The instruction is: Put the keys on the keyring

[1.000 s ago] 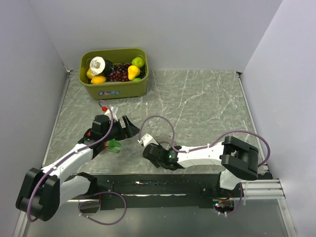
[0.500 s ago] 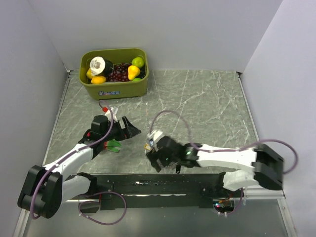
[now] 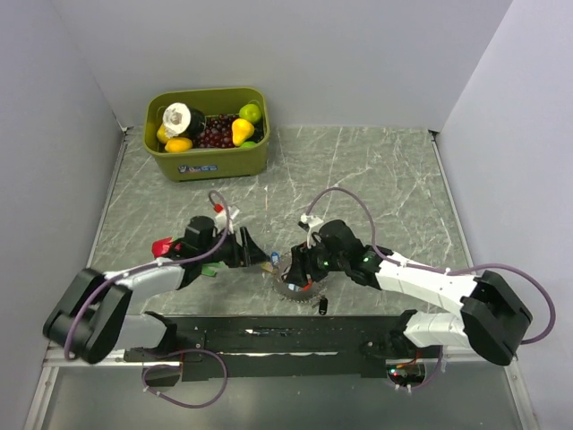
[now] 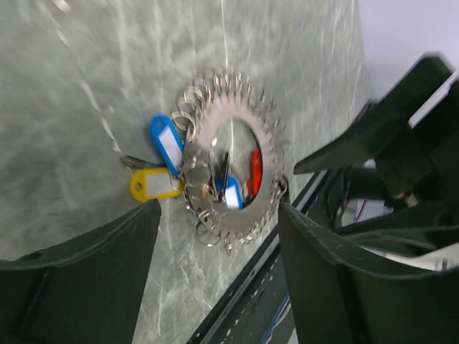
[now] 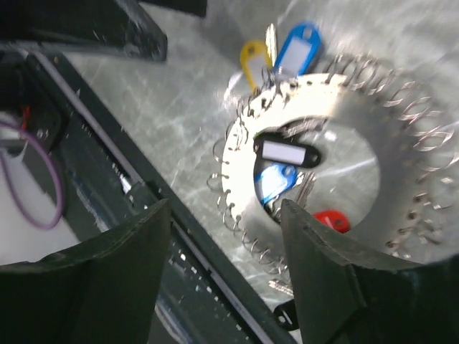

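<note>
Far left: green bin (image 3: 215, 163) of fruit, well apart from the work.

Left gripper (image 4: 215, 215): fingers spread wide with nothing between them, low over the table (image 3: 376, 179), just left of the keyring (image 4: 229, 97).

Keys: a yellow-tagged key (image 4: 149, 185) and a blue-tagged key (image 4: 166, 142) lie just outside the ring's left rim. A red one (image 4: 254, 172), a black-tagged one (image 5: 287, 152) and a second blue (image 5: 276, 180) sit inside its hole. Too blurred to say whether any is threaded on.

Keyring: a flat grey metal ring fringed with small wire loops. It lies on the table by the near edge, between the two grippers.

Right gripper (image 5: 224, 208): also wide open and empty, directly above the ring.

A small dark key (image 3: 322, 307) lies apart on the ring's near side, by the black rail.

Step in hand, as I read it: both arms are closing in for a grasp and nothing is held yet. Next, one gripper needs to steady or lift the ring. The other should pinch a loose key by its tag and feed it onto a loop. The thin ring lies flat on stone, so it is likely awkward to pick up.
</note>
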### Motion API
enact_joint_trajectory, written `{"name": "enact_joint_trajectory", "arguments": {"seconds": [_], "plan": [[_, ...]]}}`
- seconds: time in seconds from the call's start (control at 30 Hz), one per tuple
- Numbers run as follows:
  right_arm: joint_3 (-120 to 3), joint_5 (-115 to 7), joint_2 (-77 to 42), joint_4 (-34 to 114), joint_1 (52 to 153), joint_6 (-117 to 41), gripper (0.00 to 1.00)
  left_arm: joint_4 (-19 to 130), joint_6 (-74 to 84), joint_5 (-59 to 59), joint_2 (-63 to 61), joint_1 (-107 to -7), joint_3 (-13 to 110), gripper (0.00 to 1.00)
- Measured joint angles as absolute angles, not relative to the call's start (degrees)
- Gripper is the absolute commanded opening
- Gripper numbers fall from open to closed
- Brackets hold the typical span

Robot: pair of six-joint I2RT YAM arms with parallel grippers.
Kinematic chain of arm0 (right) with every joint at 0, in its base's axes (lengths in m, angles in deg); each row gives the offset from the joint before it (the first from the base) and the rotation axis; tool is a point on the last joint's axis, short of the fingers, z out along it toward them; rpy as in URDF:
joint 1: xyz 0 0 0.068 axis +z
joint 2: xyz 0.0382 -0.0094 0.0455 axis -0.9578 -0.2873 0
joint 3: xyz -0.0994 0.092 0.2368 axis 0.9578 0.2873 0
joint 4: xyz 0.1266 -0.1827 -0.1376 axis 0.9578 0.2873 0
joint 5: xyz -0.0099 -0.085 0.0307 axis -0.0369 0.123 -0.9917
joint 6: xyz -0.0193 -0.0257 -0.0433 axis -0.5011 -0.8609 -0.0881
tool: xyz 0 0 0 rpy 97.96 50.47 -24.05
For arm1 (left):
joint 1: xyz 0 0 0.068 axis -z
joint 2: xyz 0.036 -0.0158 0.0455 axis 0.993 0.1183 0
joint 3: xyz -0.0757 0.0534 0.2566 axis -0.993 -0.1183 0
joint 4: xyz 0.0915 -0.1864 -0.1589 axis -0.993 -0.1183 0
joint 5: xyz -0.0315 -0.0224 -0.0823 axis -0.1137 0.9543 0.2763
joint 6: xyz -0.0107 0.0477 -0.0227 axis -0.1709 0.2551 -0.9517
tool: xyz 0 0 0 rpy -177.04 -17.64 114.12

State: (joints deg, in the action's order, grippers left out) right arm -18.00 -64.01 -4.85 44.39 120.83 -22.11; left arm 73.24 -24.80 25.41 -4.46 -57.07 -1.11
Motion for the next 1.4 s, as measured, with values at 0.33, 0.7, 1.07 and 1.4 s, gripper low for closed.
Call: {"name": "enact_joint_trajectory", "arguments": {"seconds": [0.33, 0.7, 1.07, 1.4], "plan": [[-17.65, -73.80, -12.68, 37.94, 119.91, -17.26, 0.38, 82.07, -26.75, 27.73, 7.50, -51.33, -4.08, 0.56], [-18.64, -74.37, -18.84, 36.39, 119.91, -14.51, 0.19, 92.37, -28.30, 28.21, 13.10, -49.71, -5.79, 0.44], [-20.41, -72.81, -24.92, 35.58, 119.91, -12.72, 0.06, 96.78, -29.11, 28.14, 16.37, -49.36, -6.49, 0.27], [-22.57, -72.01, -27.82, 35.16, 119.91, -12.04, 0.03, 96.37, -28.43, 28.01, 16.02, -49.23, -6.99, 0.05]]}}
